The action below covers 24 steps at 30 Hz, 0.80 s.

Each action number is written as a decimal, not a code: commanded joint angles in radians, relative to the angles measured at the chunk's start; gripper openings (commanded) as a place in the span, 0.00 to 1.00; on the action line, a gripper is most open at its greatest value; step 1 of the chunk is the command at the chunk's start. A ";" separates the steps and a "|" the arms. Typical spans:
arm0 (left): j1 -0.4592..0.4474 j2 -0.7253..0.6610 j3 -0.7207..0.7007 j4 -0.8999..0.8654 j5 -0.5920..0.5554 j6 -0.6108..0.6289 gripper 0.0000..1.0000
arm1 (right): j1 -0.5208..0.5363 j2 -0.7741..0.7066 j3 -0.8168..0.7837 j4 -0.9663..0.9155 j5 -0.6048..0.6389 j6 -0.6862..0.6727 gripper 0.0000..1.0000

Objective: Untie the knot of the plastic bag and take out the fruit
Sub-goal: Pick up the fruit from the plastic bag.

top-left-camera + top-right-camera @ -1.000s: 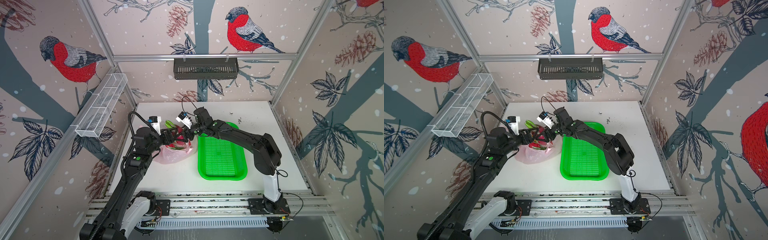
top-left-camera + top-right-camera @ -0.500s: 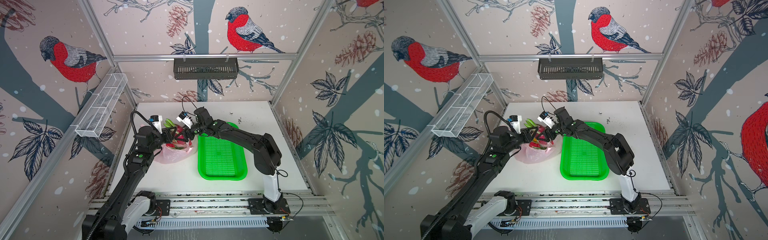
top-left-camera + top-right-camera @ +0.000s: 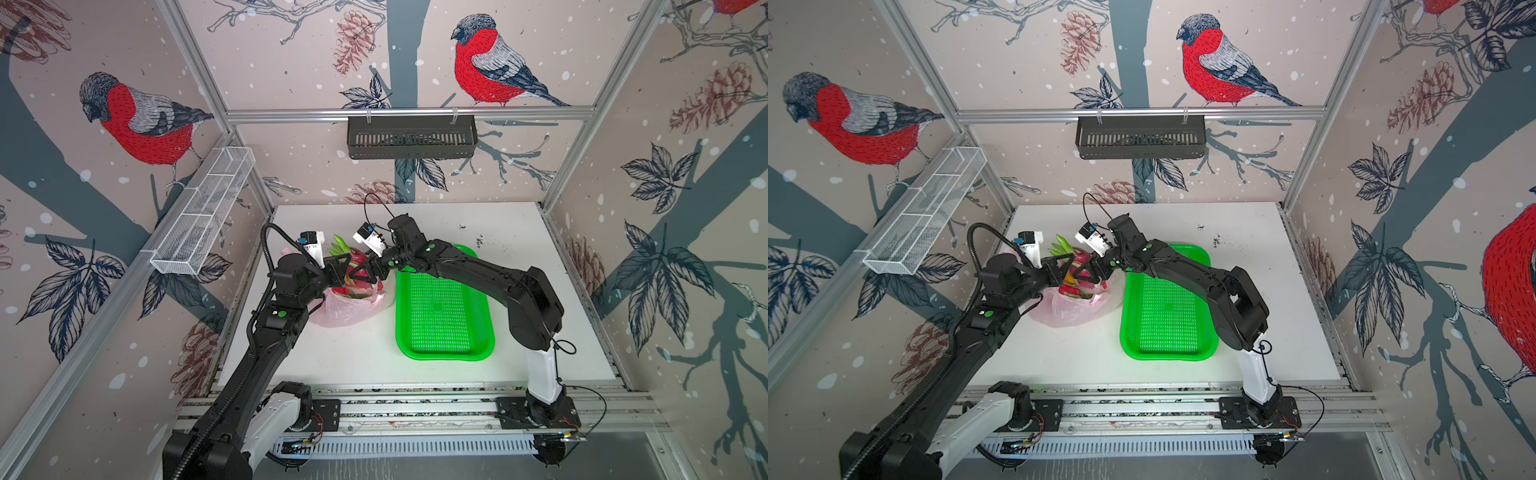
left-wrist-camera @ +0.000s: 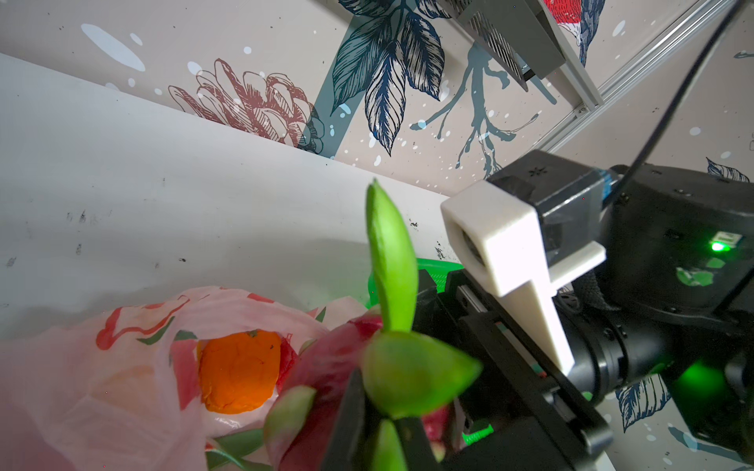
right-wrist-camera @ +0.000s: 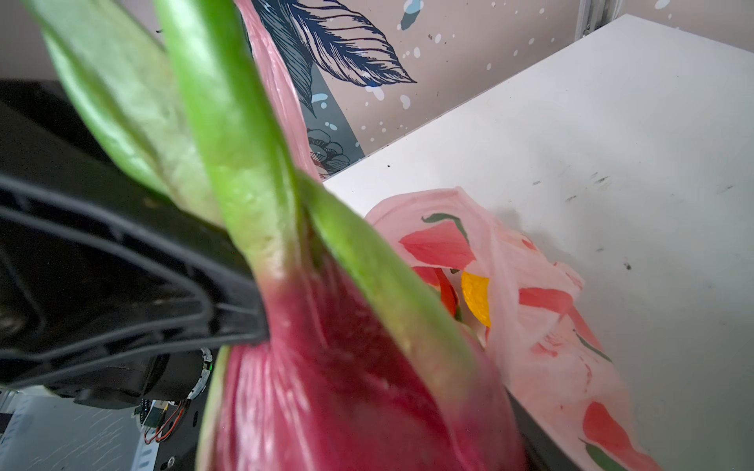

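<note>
Clamping the dragon fruit from either side — left pincer, right pincer — above the plastic bag.

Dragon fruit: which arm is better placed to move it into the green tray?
Likely right: the right gripper spans the dragon fruit, its arm over the tray; the left gripper only pinches a green scale.
</note>
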 commanded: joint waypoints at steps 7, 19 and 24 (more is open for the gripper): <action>-0.001 -0.026 0.007 0.106 0.006 -0.007 0.00 | 0.015 -0.028 -0.033 0.022 0.020 -0.008 0.48; -0.001 -0.051 0.015 0.114 0.002 -0.010 0.00 | 0.032 -0.030 -0.055 0.049 0.089 -0.015 0.74; -0.001 -0.065 0.014 0.113 -0.005 -0.011 0.00 | 0.037 -0.035 -0.057 0.051 0.120 -0.026 0.81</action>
